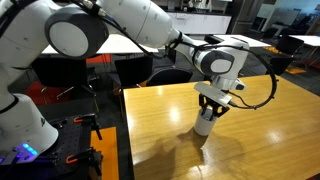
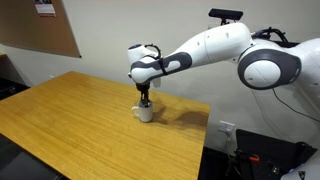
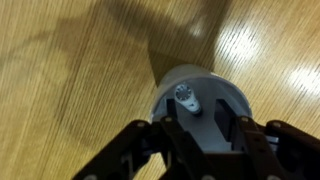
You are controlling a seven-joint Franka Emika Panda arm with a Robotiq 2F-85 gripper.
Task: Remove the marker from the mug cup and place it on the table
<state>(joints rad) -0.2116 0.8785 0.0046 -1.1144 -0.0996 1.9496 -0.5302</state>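
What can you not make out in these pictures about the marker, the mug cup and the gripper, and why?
1. Marker: only its top shows in exterior view 1, between the fingers; in exterior view 2 it is hidden by the gripper and the mug cup wall.
2. Grip on the marker: wrist view, blurred; whether the fingers clamp it cannot be told.
3. Mug cup's near rim: wrist view, covered by the fingers.

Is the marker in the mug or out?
In: the wrist view shows the marker end-on inside the mug.
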